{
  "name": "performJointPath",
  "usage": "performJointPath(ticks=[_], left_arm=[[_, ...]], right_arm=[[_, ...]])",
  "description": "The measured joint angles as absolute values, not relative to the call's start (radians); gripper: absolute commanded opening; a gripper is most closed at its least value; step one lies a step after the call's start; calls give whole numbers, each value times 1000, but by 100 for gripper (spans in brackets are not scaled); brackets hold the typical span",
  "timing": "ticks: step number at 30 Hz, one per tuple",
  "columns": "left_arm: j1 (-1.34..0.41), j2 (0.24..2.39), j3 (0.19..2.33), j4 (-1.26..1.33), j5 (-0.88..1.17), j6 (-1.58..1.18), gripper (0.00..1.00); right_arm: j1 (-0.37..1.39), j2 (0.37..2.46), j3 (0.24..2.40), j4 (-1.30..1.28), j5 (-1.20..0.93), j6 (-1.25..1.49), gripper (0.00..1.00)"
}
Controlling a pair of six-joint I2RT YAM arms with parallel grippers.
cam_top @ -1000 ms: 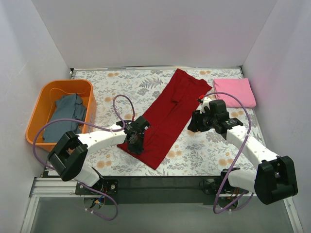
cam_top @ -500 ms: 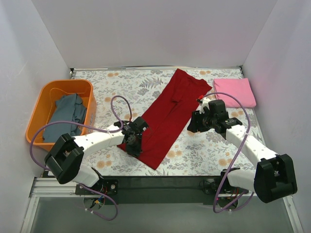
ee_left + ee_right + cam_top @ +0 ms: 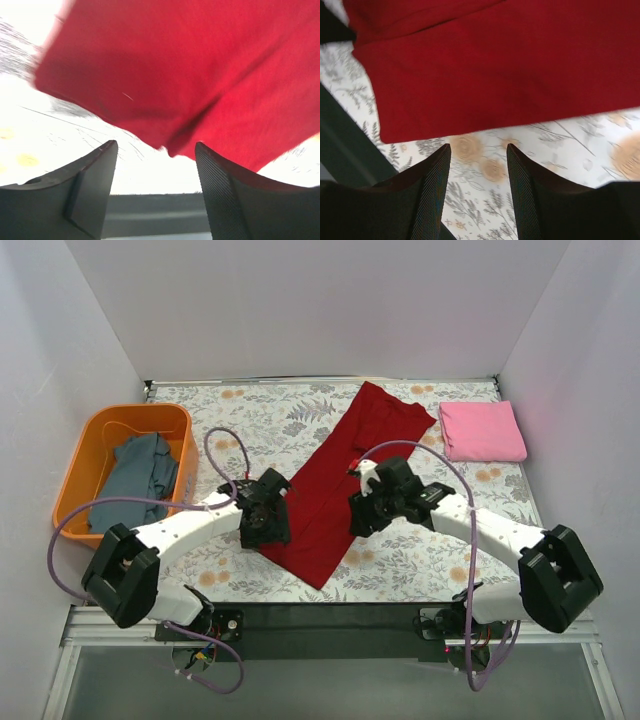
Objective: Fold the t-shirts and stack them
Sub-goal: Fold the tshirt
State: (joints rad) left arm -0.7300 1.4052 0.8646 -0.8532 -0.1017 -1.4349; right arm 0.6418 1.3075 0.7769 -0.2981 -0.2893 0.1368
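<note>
Red t-shirt (image 3: pixel 340 470) lies between open left gripper (image 3: pixel 155 146) and open right gripper (image 3: pixel 478 148).

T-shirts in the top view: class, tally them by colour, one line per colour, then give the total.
Dark red t-shirt: 1
Pink t-shirt: 1
Grey-blue t-shirt: 1
Total: 3
</note>
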Motion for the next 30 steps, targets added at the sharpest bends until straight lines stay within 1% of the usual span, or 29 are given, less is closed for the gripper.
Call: performJointPath(ticks=[1,2,3,5,7,10,15,21,30], left_arm=[[-698,1387,864,-850,-111,-1436,61],[-661,1364,859,-843,-119,-1436,65],[-622,1339,853,-836,-130,-1438,66],[-546,1284,833,-815,-152,-1441,67],[-487,1242,810,-799,-177,-1444,67],[-445,1228,784,-781,-197,-1446,67],[-406,1262,742,-747,-208,-1448,67],[-388,1280,716,-714,-214,-1447,67],[-387,1302,711,-677,-199,-1439,67]], right_arm=[[673,1321,790,-298,-288,131,48],[721,1339,806,-299,-282,124,48],[772,1356,822,-300,-270,116,49],[854,1388,852,-311,-244,100,55],[924,1422,881,-320,-220,80,58],[1015,1471,920,-340,-188,59,59],[1150,1568,989,-371,-128,25,59],[1246,1653,1052,-418,-81,-15,57],[1297,1748,1100,-485,-36,-35,56]])
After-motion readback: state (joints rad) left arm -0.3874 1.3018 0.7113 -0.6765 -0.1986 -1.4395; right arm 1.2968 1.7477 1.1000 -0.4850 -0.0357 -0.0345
